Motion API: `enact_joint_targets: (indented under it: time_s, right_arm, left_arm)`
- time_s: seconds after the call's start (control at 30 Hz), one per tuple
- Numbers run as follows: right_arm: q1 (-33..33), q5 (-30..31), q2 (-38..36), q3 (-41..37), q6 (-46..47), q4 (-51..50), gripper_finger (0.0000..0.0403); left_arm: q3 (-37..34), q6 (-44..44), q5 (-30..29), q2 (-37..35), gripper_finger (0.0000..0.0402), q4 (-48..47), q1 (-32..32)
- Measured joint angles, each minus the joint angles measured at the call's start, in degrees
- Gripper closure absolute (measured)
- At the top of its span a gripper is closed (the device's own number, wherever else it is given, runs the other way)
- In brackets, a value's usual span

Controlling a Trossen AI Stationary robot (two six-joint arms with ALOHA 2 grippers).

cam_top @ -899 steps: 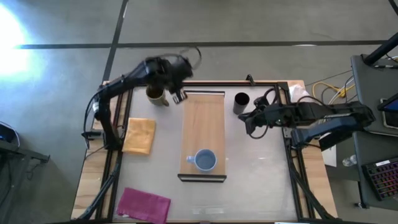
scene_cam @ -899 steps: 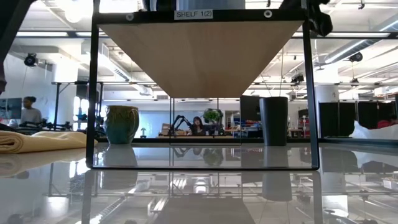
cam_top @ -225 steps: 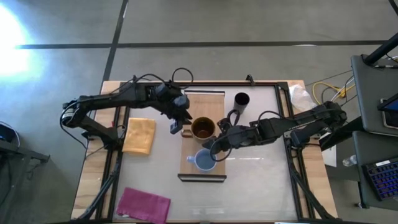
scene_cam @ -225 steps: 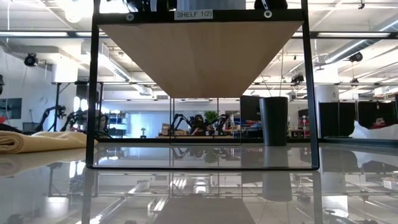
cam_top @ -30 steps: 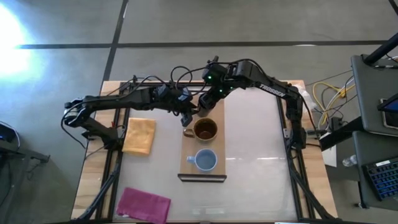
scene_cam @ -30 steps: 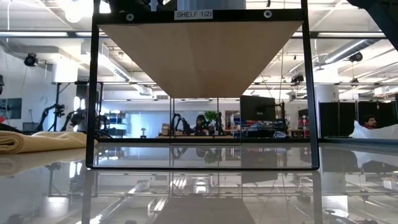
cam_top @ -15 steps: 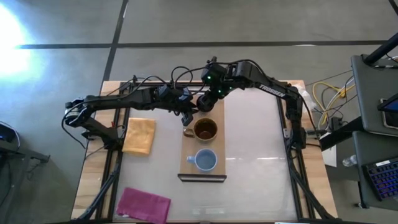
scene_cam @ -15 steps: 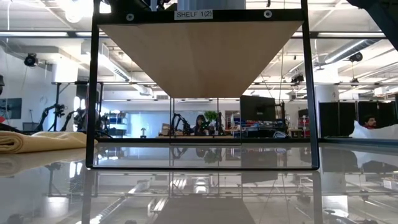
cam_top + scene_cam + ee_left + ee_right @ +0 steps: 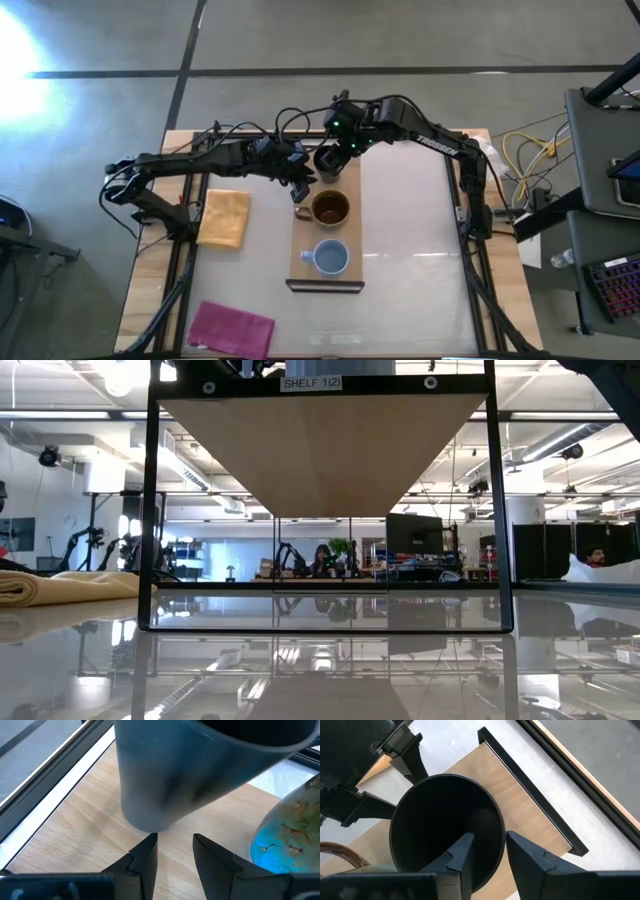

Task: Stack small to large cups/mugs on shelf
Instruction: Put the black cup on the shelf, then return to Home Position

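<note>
While the right tool (image 9: 332,158) stands open at the rim of the tall black cylindrical cup (image 9: 326,160), one finger inside the mouth and one outside, that cup is upright at the far end of the long light-wood shelf board (image 9: 343,232). In the right wrist view the black cup's (image 9: 445,827) dark opening fills the middle, with the pale board (image 9: 507,795) and its dark end strip beneath and beyond it. Whether the cup's base rests on the wood or hangs just above it cannot be told.

From the other side, the left tool (image 9: 301,190) sits at the shelf's left edge, near the black cup and just beside the mustard-brown handled mug (image 9: 328,208). Its two fingers (image 9: 145,857) stand narrowly apart with nothing between them, pointing at the base of the black cup (image 9: 165,785), and the glazed side of the mug (image 9: 290,840) shows close by.

That mug stands upright in the middle of the board, dark inside, its handle toward the left tool. Nearer the front end, the small light-blue cup (image 9: 329,258) stands apart from it.

On the desk (image 9: 410,250) to the left of the shelf lies a folded yellow cloth (image 9: 224,218), and a magenta cloth (image 9: 232,329) lies at the front left corner. Seen from the low view, only the underside of the shelf (image 9: 320,450) shows.
</note>
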Motion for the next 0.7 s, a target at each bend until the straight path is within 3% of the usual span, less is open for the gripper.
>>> enact_joint_targets:
  time_s: [0.7]
  right_arm:
    - [-0.5,1.1,-2.0,0.0,-0.7,-1.1,0.0287]
  left_arm:
    - [-0.4,0.0,0.2,-0.2,0.0292,-0.1,0.0]
